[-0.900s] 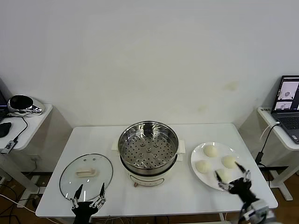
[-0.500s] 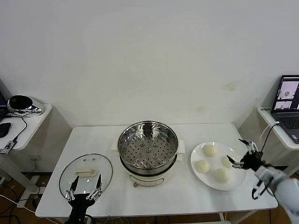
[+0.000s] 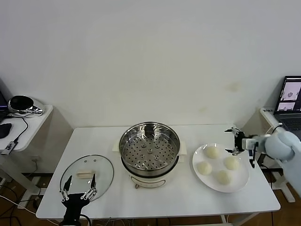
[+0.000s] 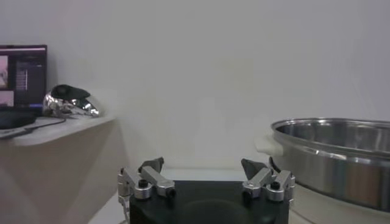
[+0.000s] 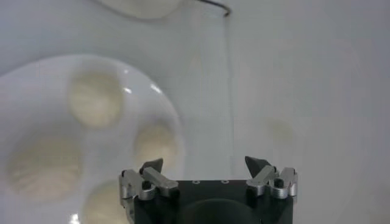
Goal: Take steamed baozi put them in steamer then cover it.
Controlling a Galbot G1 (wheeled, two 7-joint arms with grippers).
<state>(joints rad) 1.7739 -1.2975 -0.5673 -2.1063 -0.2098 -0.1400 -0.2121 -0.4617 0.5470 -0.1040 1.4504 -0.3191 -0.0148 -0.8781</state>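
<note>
- Left gripper (image 3: pixel 78 194) at the near table edge, on the robot's left of the steamer (image 3: pixel 149 147), just at the near rim of the glass lid (image 3: pixel 87 176); fingers spread apart, nothing between them
- Left wrist view: same gripper (image 4: pixel 206 178) with its tips wide apart and empty, the steamer's steel wall (image 4: pixel 332 152) off to one side, level with it
- Glass lid lies flat on the white table (image 3: pixel 160 197), near-left of the steamer, cream handle (image 3: pixel 85 175) up; it does not touch the steamer
- Steamer stands mid-table on its white base (image 3: pixel 149 179), uncovered; perforated tray (image 3: pixel 148 153) bare, no buns inside
- White plate (image 3: pixel 237 181) on the right of the steamer, close beside it but apart
- Four steamed baozi (image 3: pixel 212 152) sit on the plate, all separate; one toward the steamer's side, one nearest the table front, two farther back
- Right gripper (image 3: pixel 239 141) hovers off the far-right rim of the plate, well right of the steamer, above the table; fingers parted, holding nothing, not touching any bun
- Right wrist view: right gripper (image 5: pixel 206 175) with open tips over bare table beside the plate (image 5: pixel 36 73), baozi (image 5: pixel 95 98) in view on it
- Farther off, side table (image 3: pixel 28 123) left of the steamer with a shiny metal object (image 3: pixel 21 104); laptop (image 3: pixel 290 106) on a table at far right
</note>
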